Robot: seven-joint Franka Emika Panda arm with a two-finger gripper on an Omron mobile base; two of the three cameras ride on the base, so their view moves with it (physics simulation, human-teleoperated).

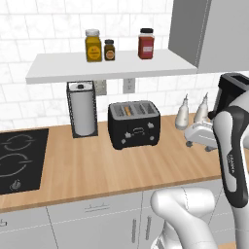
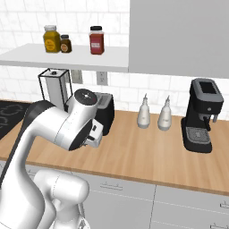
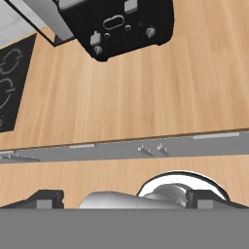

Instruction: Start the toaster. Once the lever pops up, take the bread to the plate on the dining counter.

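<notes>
I see the toaster (image 1: 134,124) on the wooden counter (image 1: 97,165), near the wall, with the bread (image 1: 127,111) sitting down in one of its top slots. Beside it stands a paper towel holder (image 1: 82,109) with its roll. On the shelf (image 1: 107,64) above are three jars (image 1: 93,46). My gripper (image 3: 124,199) hangs well before the toaster, fingers spread wide, grasping nothing.

Glossy white rounded arm (image 2: 53,129) segments with black joint bands and small grey lettering.
</notes>
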